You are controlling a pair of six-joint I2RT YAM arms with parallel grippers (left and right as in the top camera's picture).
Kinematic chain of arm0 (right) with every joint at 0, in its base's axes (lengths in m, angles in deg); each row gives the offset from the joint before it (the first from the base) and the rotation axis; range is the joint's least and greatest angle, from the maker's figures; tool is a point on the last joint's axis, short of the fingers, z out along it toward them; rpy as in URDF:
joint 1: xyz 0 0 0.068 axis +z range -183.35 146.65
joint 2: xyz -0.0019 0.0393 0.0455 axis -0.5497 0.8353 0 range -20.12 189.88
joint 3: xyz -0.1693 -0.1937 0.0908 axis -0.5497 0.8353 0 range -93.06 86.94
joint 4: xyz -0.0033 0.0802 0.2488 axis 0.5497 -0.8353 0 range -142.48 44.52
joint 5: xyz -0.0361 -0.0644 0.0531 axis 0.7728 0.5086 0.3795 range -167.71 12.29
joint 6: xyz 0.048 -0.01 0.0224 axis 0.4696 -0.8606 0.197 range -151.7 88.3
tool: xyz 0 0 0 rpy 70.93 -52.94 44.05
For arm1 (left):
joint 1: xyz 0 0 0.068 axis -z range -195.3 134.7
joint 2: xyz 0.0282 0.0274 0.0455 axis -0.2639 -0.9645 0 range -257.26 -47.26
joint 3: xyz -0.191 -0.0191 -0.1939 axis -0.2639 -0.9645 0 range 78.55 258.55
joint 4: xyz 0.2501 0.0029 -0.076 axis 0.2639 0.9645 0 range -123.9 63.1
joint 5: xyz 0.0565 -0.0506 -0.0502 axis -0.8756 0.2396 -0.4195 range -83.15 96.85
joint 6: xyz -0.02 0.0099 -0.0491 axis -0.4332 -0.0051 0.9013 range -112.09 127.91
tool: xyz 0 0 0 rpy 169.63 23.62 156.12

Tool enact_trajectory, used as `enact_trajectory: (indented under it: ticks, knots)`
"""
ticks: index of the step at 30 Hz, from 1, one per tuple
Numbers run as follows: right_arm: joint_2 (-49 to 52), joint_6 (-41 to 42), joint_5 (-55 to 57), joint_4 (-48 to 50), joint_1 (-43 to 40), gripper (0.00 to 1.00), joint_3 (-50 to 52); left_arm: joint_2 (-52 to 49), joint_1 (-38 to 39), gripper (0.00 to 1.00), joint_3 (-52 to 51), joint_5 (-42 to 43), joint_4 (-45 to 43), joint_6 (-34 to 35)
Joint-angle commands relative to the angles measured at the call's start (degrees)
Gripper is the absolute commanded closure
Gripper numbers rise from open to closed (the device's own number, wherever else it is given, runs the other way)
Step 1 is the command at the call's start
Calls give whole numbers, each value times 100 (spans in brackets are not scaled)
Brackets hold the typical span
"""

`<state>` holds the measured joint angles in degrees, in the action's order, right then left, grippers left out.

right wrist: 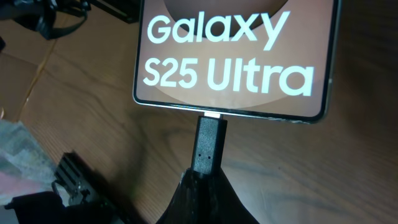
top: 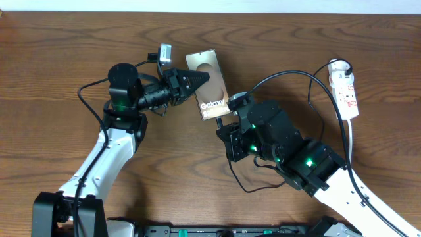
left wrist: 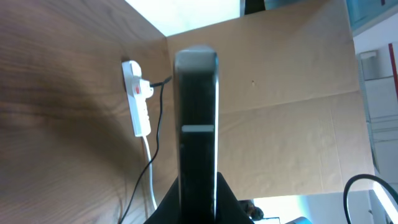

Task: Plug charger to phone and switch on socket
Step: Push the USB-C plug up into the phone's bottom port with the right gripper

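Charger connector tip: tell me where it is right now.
In the right wrist view, the connector tip sits centre frame, pinched in the right gripper and meeting the bottom edge of the phone.

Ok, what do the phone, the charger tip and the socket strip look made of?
Phone: glossy, glass-like face with bright edge highlights, thin dark frame; possibly a plastic dummy. Charger tip: matte black plastic shell, pale, seemingly metal end. Socket strip: white moulded plastic, smooth.
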<state>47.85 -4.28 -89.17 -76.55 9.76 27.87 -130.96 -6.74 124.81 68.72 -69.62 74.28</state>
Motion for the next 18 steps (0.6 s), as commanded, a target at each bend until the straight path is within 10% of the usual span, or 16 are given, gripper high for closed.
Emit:
enact_trajectory:
  ticks: [1, 18]
  knots:
    - [9, 0, 151, 444, 59, 99, -90, 59, 81, 92, 83, 369, 9, -229]
    - [9, 22, 553, 1056, 59, 99, -90, 59, 81, 93, 83, 551, 9, -380]
